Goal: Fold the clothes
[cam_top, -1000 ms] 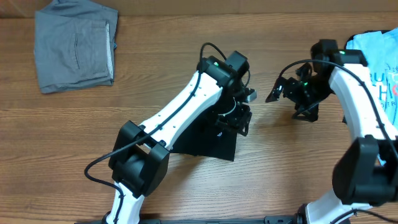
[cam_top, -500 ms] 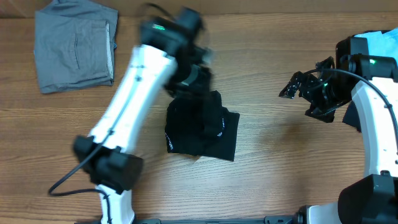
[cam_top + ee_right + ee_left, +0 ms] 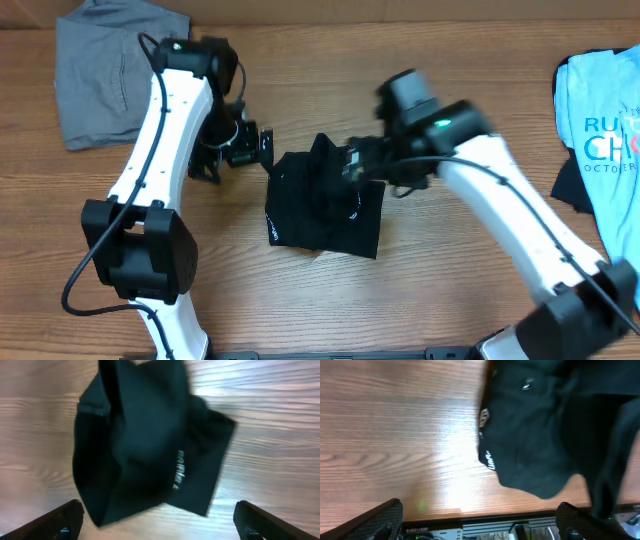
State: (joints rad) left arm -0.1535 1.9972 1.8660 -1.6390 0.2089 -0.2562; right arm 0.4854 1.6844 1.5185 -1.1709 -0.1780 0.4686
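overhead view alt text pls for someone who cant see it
A crumpled black garment lies in the centre, with the left gripper beside its left edge and the right gripper, blurred, at its upper right. A folded grey garment sits top left, a light-blue T-shirt at the right edge.

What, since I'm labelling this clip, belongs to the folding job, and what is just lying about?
Job: black garment, grey garment, light-blue T-shirt.
Lying about: wooden table; dark cloth beside the T-shirt, kind unclear.
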